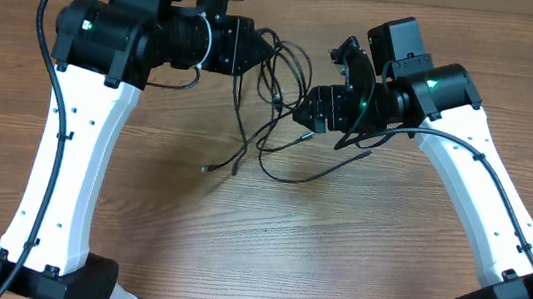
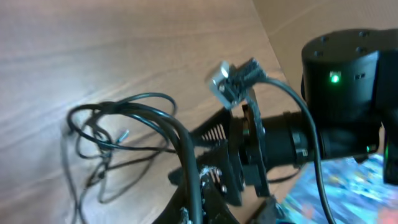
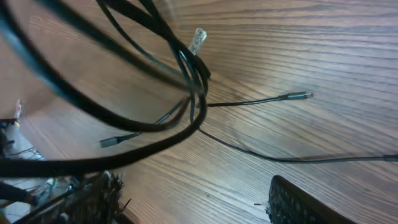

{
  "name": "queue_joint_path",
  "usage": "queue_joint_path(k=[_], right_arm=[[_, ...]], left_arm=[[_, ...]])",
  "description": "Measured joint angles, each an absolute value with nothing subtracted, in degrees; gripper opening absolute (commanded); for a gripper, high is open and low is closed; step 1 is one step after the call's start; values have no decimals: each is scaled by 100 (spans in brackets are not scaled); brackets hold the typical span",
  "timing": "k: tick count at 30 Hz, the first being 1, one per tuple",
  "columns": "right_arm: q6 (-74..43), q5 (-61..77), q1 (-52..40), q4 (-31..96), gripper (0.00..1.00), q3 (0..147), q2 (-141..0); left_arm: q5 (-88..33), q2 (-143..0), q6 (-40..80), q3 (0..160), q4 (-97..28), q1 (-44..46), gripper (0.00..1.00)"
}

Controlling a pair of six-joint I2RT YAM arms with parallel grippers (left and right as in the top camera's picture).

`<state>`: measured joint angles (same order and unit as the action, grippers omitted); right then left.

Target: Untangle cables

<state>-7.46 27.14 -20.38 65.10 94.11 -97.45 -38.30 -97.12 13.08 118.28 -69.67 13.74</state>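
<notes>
Because the left fingers (image 1: 258, 48) pinch several strands of the cables (image 1: 277, 100) above the table (image 1: 235, 247), the right fingers (image 3: 305, 202), spread wide, seem poised to take another loop.

Nothing legible in any view.
No letters, numbers, labels or brand marks can be read on the left arm (image 1: 75, 148), the right arm (image 1: 483, 194), the cables (image 1: 276, 110) or the table (image 1: 266, 240).

Table (image 1: 266, 240): wood-grain, smooth, matt w/ faint sheen. Cables (image 2: 185, 149): black, smooth, slightly glossy rubbery sheath; plug tips (image 3: 198, 40) silvery metal. Arm links (image 1: 62, 177): white glossy plastic; joint housings (image 1: 108, 36) black, matt
</notes>
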Motion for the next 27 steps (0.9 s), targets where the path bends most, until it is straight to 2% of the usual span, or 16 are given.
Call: queue_joint_path(k=[10,12,16,22,27], right_arm=[[-523,3251,-2027,6119,75,9411,-9745],[-502,3170,-2027,5992,72,9411,-9745],[-484,2945,-2029,5669,57,9411,-9745],[-631,2493,-2029,5245,16,9411,-9747],[-1236,1778,-2029,5186,9,9411,-9762]], left_arm=[[-4565,-9712,1304,11828,-7297,1350,4],[-4654,-9712,1264,11828,-7432,1350,4],[-4827,-9712,1070,11828,-7682,1350,4],[-4930,-9712,869,11828,-8108,1350,4],[-4950,-9712,742,11828,-8276,1350,4]])
